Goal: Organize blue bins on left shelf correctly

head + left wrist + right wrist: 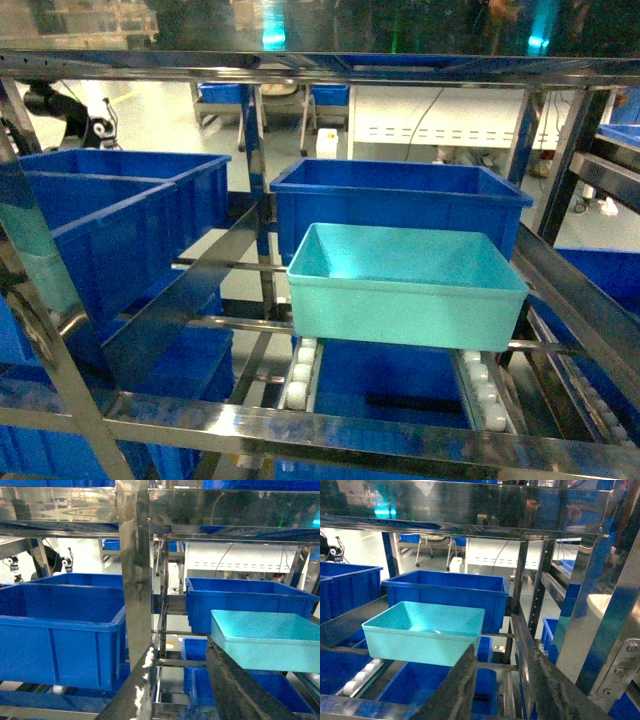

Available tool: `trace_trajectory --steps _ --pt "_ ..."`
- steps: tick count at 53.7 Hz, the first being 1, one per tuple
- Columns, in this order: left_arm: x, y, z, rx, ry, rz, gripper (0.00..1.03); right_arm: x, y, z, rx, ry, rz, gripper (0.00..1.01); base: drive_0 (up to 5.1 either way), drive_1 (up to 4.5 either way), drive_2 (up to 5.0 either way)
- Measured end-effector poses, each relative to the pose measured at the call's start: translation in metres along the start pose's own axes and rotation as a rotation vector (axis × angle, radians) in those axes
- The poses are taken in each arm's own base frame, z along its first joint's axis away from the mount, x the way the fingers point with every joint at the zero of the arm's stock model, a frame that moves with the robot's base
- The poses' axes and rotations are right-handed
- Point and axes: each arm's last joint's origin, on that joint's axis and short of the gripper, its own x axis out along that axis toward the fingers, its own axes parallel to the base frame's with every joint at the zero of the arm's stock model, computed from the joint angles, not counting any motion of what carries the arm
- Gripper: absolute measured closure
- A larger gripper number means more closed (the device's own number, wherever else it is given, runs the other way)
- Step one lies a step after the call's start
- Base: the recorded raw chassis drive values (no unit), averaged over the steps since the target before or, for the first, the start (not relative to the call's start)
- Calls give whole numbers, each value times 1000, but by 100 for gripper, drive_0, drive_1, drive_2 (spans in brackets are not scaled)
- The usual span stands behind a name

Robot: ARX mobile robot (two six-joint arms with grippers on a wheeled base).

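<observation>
One light turquoise blue bin (pixel 405 285) sits empty on white roller tracks (pixel 300 375) of the stainless-steel shelf (pixel 330 432), just in front of a royal-blue crate (pixel 400 200). In the left wrist view the bin (pixel 265 642) lies to the right of my left gripper (pixel 181 651), which is open and empty, with dark fingers (pixel 135 690) at the bottom edge. In the right wrist view the bin (pixel 427 630) is ahead and to the left of my right gripper (pixel 501 652), also open and empty. Neither gripper touches the bin. Neither shows in the head view.
Large royal-blue crates (pixel 110 225) fill the left bay, and more (pixel 390 385) sit on the level below. A steel upright (pixel 135 580) stands close ahead of the left gripper. Slanted side rails (pixel 580 310) and uprights (pixel 600 615) border the bay on the right.
</observation>
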Motion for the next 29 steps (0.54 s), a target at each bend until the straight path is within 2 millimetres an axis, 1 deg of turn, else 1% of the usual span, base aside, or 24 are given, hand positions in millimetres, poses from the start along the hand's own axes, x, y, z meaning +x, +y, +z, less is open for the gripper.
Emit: trace_trajectory --steps 2,6,11,13,14,15,18,29 --pt "0 0 0 0 0 0 61 0 0 0 0 0 0 57 0 0 0" --pt "0 0 0 0 0 0 44 0 0 0 0 0 0 41 0 0 0" --pt "0 0 0 0 0 0 17 0 0 0 0 0 0 13 0 0 0" --pt "0 0 0 0 0 0 8 0 0 0 0 0 0 4 0 0 0" --pt "0 0 0 0 0 0 5 0 0 0 0 0 0 1 0 0 0" --pt "0 0 0 1 0 0 3 0 0 0 1 0 0 1 0 0 0" --pt "0 0 0 0 0 0 5 0 0 0 0 0 0 4 0 0 0" --pt "0 0 0 0 0 0 5 0 0 0 0 0 0 3 0 0 0"
